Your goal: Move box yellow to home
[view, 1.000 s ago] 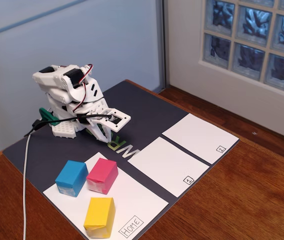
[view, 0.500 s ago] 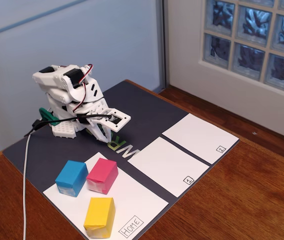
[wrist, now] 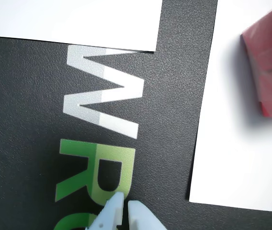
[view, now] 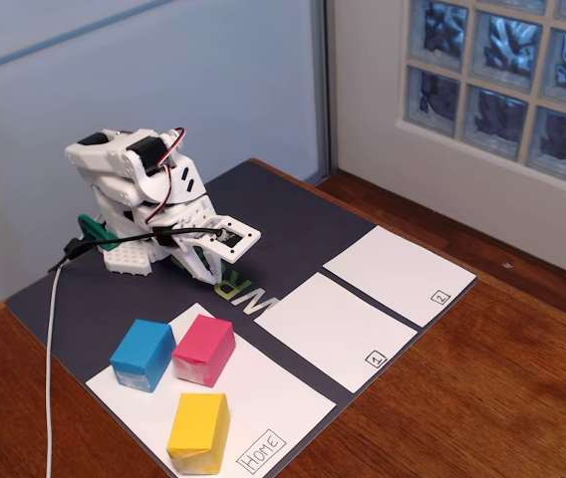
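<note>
The yellow box (view: 199, 431) stands on the white sheet marked "Home" (view: 262, 450) at the front of the dark mat, in the fixed view. It is out of the wrist view. The white arm is folded at the back left of the mat, its gripper (view: 218, 271) low over the printed letters and well apart from the yellow box. In the wrist view the gripper (wrist: 125, 205) shows at the bottom edge, its pale fingertips nearly touching, shut with nothing between them.
A blue box (view: 142, 355) and a pink box (view: 203, 350) share the Home sheet; the pink box (wrist: 270, 72) shows at the wrist view's right edge. White sheets marked 1 (view: 333, 329) and 2 (view: 398, 274) lie to the right. A white cable (view: 51, 368) runs down the left.
</note>
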